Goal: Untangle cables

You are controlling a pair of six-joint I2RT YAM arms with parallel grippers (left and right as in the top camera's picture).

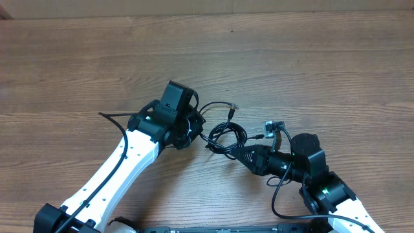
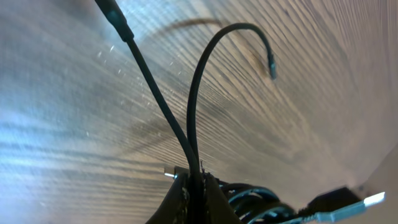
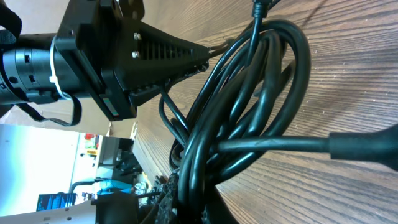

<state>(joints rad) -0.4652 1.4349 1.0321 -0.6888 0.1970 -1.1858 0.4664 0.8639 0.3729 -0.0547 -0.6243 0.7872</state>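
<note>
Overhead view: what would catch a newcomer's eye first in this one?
The black cables bunched in a tangle in the middle of the table. The left gripper has its jaws shut on them from the left, the right gripper from the lower right. One loose plug end curls free just above the tangle.

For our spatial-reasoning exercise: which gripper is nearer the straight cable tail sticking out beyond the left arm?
Left. The left gripper sits to the right of the cable tail; the right gripper lies farther right, beyond the tangle.
</note>
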